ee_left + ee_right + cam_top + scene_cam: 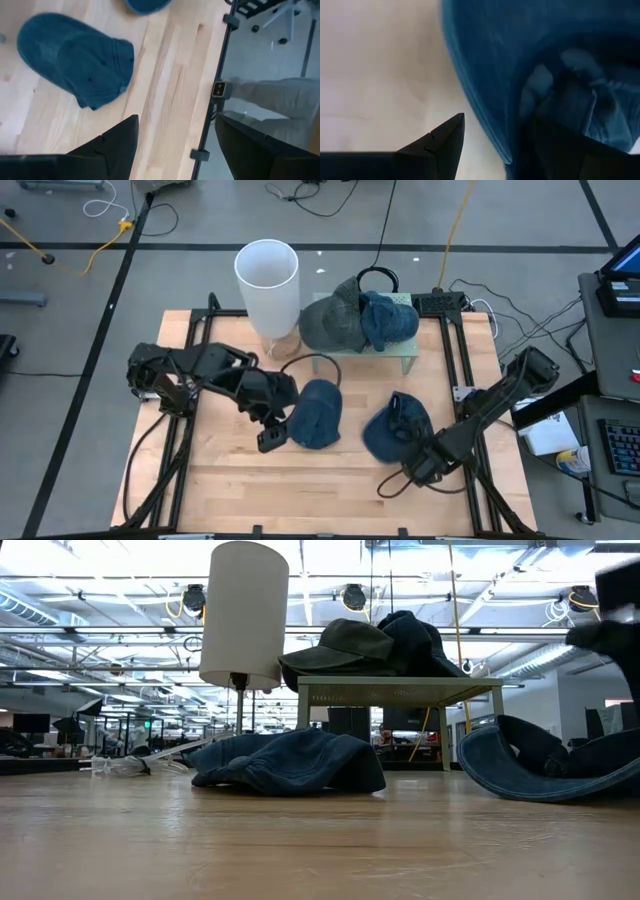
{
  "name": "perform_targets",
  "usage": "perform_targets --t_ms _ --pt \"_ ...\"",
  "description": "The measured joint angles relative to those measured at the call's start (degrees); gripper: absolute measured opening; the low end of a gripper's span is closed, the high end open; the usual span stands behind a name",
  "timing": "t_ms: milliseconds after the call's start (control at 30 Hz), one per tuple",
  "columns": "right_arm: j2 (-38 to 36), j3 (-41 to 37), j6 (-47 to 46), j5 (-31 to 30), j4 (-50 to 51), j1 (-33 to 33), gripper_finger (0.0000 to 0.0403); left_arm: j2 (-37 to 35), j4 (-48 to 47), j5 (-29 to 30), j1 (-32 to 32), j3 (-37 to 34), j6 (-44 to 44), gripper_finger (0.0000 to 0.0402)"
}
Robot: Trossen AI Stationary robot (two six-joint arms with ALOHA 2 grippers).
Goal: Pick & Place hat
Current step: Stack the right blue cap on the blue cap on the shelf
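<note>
Two blue hats lie on the wooden table. One [315, 412] rests crown up at the middle. The other [393, 430] lies upturned to its right, its hollow facing up. My left gripper [270, 438] hangs open just left of the middle hat [75, 60], with nothing between its fingers. My right gripper [497, 117] is open and points down over the near right part of the upturned hat. One finger [442, 142] is outside the rim [495, 140] and the other is over the hollow. My right gripper stands astride the rim of the upturned blue hat [490, 125], coming from above. Whether either finger touches the cloth cannot be told from these views. My left gripper touches nothing.
A small green stand [405, 360] at the back carries a grey-green hat [332, 320] and another blue hat [390, 318]. A tall white cylinder [268, 280] stands at the back left. Black rails run along both table sides, and a cable loop lies near the right arm.
</note>
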State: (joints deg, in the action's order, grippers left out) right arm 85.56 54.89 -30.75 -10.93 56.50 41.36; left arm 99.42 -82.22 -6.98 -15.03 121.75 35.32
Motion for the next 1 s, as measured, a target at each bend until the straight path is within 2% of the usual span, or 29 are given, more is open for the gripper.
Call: perform_targets --t_ms 200,367,467,633,800,1000 --pt "0.0 -3.75 0.82 -4.52 -3.11 0.0 0.0212 0.0 0.81 -0.39 -0.43 -2.09 1.54 0.0275" --pt "0.0 -3.78 5.86 -7.21 -6.66 -0.17 0.0182 0.0 2.52 -0.49 -0.43 -2.2 2.31 0.0269" --pt "0.28 -3.79 6.56 -7.08 -7.51 -0.86 0.0137 0.0 2.83 -0.49 -0.43 -2.2 2.35 0.0262" --pt "-0.05 -3.8 6.03 -6.75 -9.24 -0.85 0.002 0.0 2.83 -0.51 -0.43 -2.2 2.13 0.0247" --pt "-5.14 -2.19 1.97 -0.57 -10.49 -0.87 0.0008 -0.09 2.83 -0.57 -0.5 -2.2 -0.39 0.0235" --pt "-18.56 2.64 -1.91 10.1 -16.79 -0.96 0.0005 -0.57 2.85 -1.13 -1.29 -2.18 -10.66 0.0223"
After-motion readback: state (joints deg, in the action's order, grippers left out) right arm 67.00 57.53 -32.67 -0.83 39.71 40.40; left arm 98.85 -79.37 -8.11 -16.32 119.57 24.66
